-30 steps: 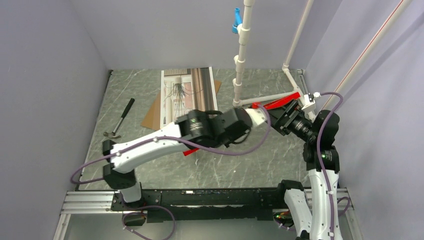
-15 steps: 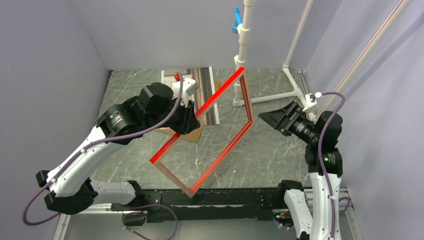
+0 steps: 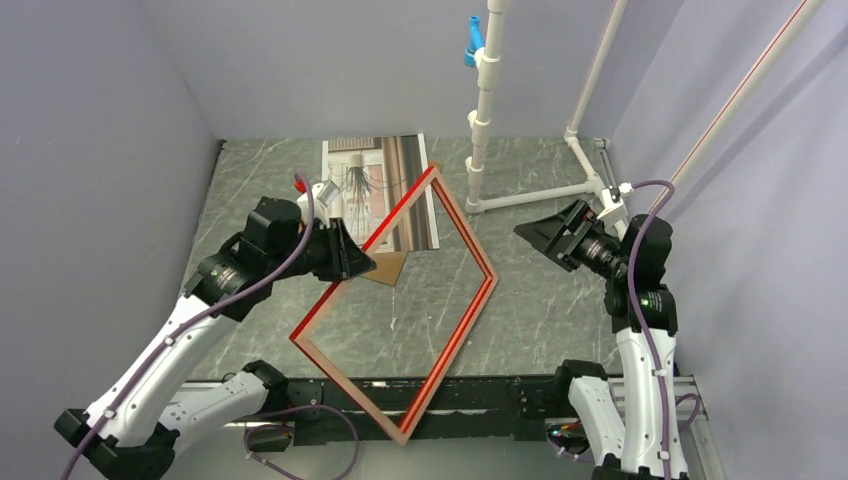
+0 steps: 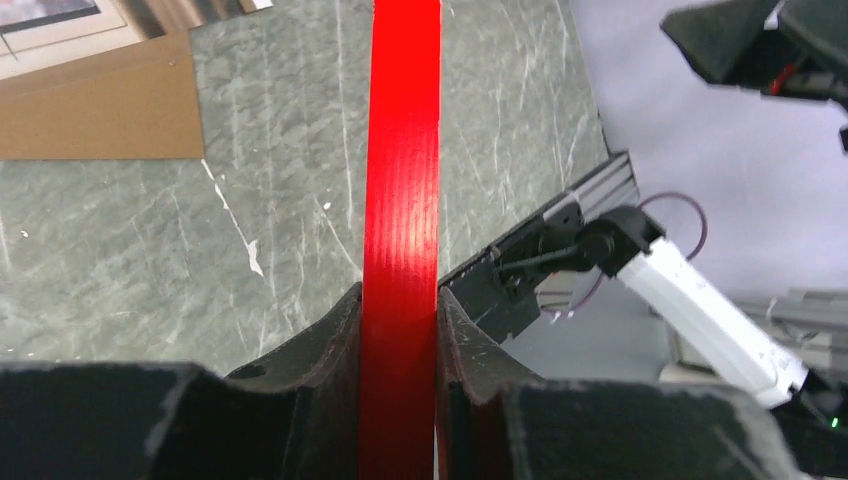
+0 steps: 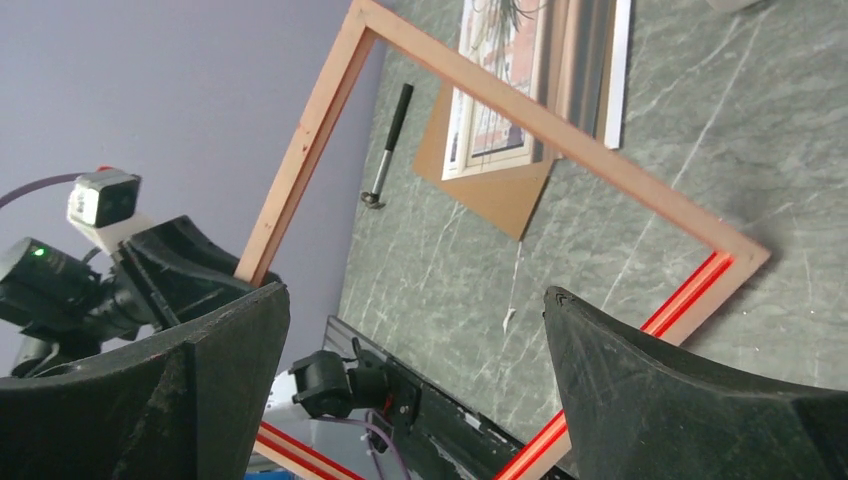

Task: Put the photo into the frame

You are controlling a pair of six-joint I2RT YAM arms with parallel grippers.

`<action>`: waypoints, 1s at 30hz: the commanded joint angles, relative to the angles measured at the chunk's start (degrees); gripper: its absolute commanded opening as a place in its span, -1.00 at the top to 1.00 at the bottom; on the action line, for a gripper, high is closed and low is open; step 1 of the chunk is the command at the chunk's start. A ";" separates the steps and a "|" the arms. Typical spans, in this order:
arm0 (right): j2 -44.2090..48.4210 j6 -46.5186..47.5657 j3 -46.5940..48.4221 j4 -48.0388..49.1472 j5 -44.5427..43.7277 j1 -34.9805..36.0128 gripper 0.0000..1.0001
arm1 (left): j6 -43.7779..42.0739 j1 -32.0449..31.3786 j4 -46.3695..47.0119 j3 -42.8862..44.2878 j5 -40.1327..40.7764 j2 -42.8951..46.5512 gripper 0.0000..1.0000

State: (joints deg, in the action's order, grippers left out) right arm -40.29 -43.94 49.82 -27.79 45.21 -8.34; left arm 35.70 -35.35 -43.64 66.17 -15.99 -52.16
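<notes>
The left arm hides the photo (image 3: 385,170)'s near left corner, and the photo covers most of the backing board (image 4: 100,115). The left gripper (image 4: 400,310) clamps a long rail of the frame (image 3: 400,211), which hangs tilted over the table's middle. Its long axis runs from 7 to 1 o'clock and its bare wood back faces the right gripper (image 3: 535,232), gaping empty at 3 o'clock. The photo lies flat at 12 o'clock

The left arm slanted up from its base, elbow bent, wrist turned toward the middle. The left claw (image 3: 347,257) was clamped on one rail of the frame (image 3: 400,210), a finger on either face. The right arm stood upright, wrist angled leftward, the right claw (image 3: 535,235) spread wide, holding nothing
</notes>
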 commanded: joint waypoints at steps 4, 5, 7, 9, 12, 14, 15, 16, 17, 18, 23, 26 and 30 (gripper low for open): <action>-1.05 2.92 -1.89 1.86 -2.51 -0.20 -0.99 | 10.12 9.64 19.59 -9.51 -5.40 3.60 1.00; -1.21 3.59 -2.12 1.06 -3.45 -0.19 -0.99 | 10.76 10.74 20.26 -10.72 -4.72 4.23 1.00; -1.92 5.36 -2.54 -0.70 -5.06 -0.15 -0.99 | 11.81 12.71 21.57 -13.37 -3.28 5.66 1.00; -2.86 6.95 -3.29 -2.25 -6.36 -0.19 -0.99 | 12.70 14.22 22.89 -15.81 -2.17 6.88 1.00; -4.47 8.55 -5.08 -3.41 -7.59 -0.19 -0.99 | 14.26 15.32 25.28 -19.31 -2.36 7.18 1.00; -5.36 9.16 -6.40 -3.43 -8.09 -0.23 -0.99 | 15.49 15.45 26.52 -21.62 -2.33 6.95 1.00; -5.69 9.36 -7.03 -3.25 -8.37 -0.13 -0.99 | 16.05 15.41 27.29 -22.64 -2.07 6.98 1.00; -5.96 9.66 -7.63 -3.05 -8.60 -0.15 -0.99 | 16.63 15.45 27.80 -23.58 -1.51 7.02 1.00; -6.23 9.90 -8.24 -2.84 -8.95 -0.16 -0.98 | 17.20 15.50 28.56 -24.61 -0.99 7.17 1.00; -6.54 10.11 -8.81 -2.64 -9.28 -0.11 -0.97 | 17.78 15.50 29.21 -25.47 -0.33 7.38 1.00; -8.58 11.62 -10.53 -2.79 -11.02 0.29 -0.89 | 21.17 15.52 33.10 -29.34 1.88 7.92 1.00; -9.69 12.02 -11.26 -2.67 -11.72 0.84 -0.85 | 22.63 15.45 34.88 -31.11 2.35 7.59 1.00; -10.57 12.30 -11.77 -2.53 -13.03 1.92 -0.80 | 25.55 15.28 39.17 -35.26 3.03 8.21 1.00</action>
State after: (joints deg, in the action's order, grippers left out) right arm -50.33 -33.32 38.39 -30.89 34.30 -7.46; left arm 57.19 -20.18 -9.74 33.56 -15.68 -44.80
